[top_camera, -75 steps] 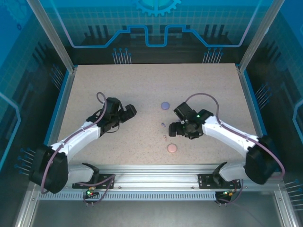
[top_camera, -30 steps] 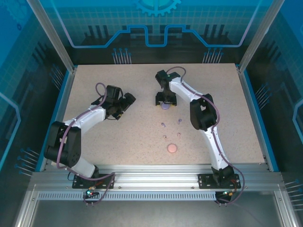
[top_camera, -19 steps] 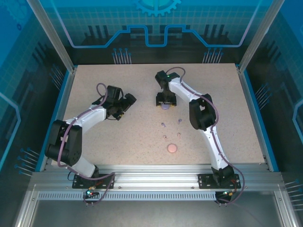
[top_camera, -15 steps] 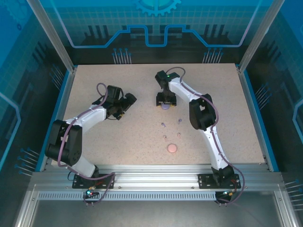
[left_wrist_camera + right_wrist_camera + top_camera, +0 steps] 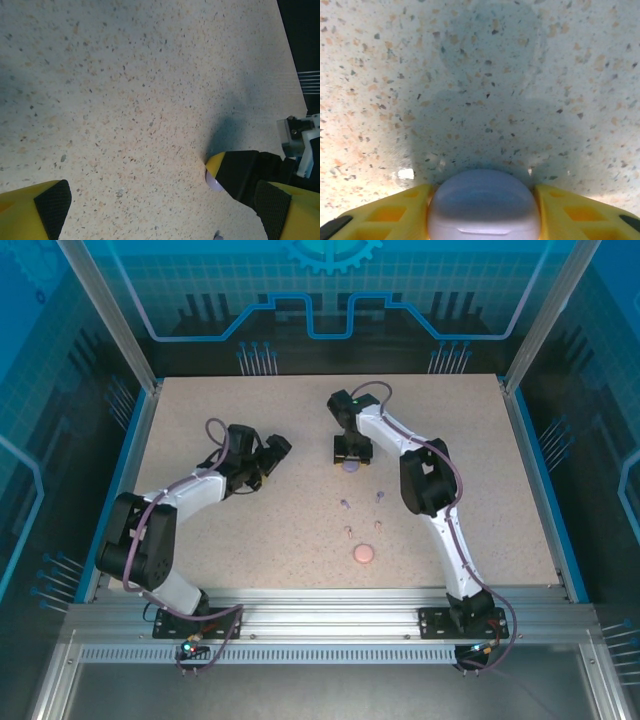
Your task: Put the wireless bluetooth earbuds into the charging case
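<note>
Right hand (image 5: 350, 453) clamped on both sides of purple charging case (image 5: 484, 200), toward the desk's (image 5: 200, 410) far edge
Case's near part cut off in the wrist view; left hand (image 5: 272, 452) fully spread, empty; earbuds (image 5: 346, 504) mere specks

The right arm (image 5: 430, 480) is lying across the table's (image 5: 200, 410) centre-right, with the right gripper (image 5: 351, 453) clamping the purple case (image 5: 484, 210). Four buds (image 5: 344, 504) and a pink disc (image 5: 364, 554) are crowding the near middle. The left gripper (image 5: 272, 452), jaws spread, is occupying left-centre. The far and side margins are standing open.
</note>
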You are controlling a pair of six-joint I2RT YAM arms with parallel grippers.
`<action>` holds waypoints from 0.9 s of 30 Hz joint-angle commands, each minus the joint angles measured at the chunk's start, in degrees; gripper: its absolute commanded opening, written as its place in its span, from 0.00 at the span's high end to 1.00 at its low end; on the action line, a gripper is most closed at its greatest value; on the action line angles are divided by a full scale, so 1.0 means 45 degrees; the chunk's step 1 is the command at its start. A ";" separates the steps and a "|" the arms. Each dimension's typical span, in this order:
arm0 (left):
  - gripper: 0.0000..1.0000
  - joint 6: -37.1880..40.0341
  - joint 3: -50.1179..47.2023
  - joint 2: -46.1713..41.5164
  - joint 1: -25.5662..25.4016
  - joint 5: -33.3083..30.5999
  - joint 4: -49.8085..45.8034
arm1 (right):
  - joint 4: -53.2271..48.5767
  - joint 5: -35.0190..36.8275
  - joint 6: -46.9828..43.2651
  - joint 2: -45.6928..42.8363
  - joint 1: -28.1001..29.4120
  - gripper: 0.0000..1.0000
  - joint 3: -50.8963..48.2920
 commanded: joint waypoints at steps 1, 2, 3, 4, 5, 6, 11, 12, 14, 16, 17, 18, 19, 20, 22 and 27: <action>0.01 -0.0148 -0.0875 0.0447 -0.0232 0.0632 0.3438 | 0.0441 -0.0929 0.1343 -0.0682 0.0365 0.52 -0.0580; 0.01 -0.0061 -0.0947 0.0580 -0.0285 0.0711 0.3841 | 0.0490 -0.1008 0.1624 -0.0759 0.0349 0.52 -0.0628; 0.01 0.0109 -0.1011 0.0739 -0.0340 0.0906 0.4304 | 0.0570 -0.1124 0.1905 -0.0847 0.0330 0.52 -0.0652; 0.01 0.0355 -0.1105 0.0889 -0.0428 0.1116 0.4796 | 0.0622 -0.1246 0.2201 -0.0886 0.0310 0.52 -0.0672; 0.01 0.0541 -0.1200 0.1008 -0.0507 0.1294 0.5313 | 0.0702 -0.1370 0.2437 -0.0914 0.0279 0.52 -0.0672; 0.01 0.0735 -0.1320 0.1149 -0.0598 0.1445 0.5801 | 0.0809 -0.1571 0.2744 -0.0932 0.0238 0.52 -0.0661; 0.01 0.1292 -0.1759 0.1793 -0.1039 0.2132 0.7769 | 0.1499 -0.2842 0.4255 -0.0804 -0.0106 0.51 -0.0747; 0.01 0.1378 -0.1786 0.1962 -0.1103 0.2272 0.8023 | 0.1663 -0.3081 0.4574 -0.0756 -0.0147 0.51 -0.0769; 0.02 0.1439 -0.1837 0.2270 -0.1200 0.2430 0.8371 | 0.1891 -0.3500 0.5057 -0.0655 -0.0243 0.51 -0.0776; 0.03 0.1517 -0.1894 0.2596 -0.1311 0.2425 0.8674 | 0.2141 -0.3867 0.5472 -0.0598 -0.0277 0.50 -0.0808; 0.04 0.1522 -0.1918 0.2745 -0.1338 0.2422 0.8841 | 0.2263 -0.4018 0.5640 -0.0586 -0.0301 0.50 -0.0822; 0.06 0.1537 -0.1936 0.2897 -0.1394 0.2449 0.9050 | 0.2372 -0.4164 0.5811 -0.0581 -0.0317 0.50 -0.0828; 0.07 0.1512 -0.1937 0.3080 -0.1435 0.2437 0.9214 | 0.2472 -0.4297 0.5967 -0.0577 -0.0328 0.50 -0.0847; 0.07 0.1473 -0.1940 0.3219 -0.1455 0.2414 0.9359 | 0.2534 -0.4416 0.6104 -0.0568 -0.0340 0.50 -0.0848; 0.10 0.1412 -0.1928 0.3510 -0.1535 0.2374 0.9746 | 0.2746 -0.4728 0.6365 -0.0574 -0.0355 0.50 -0.0862; 0.19 0.1638 -0.1551 0.4054 -0.1674 0.2325 0.9859 | 0.3004 -0.5135 0.6735 -0.0587 -0.0340 0.50 -0.0831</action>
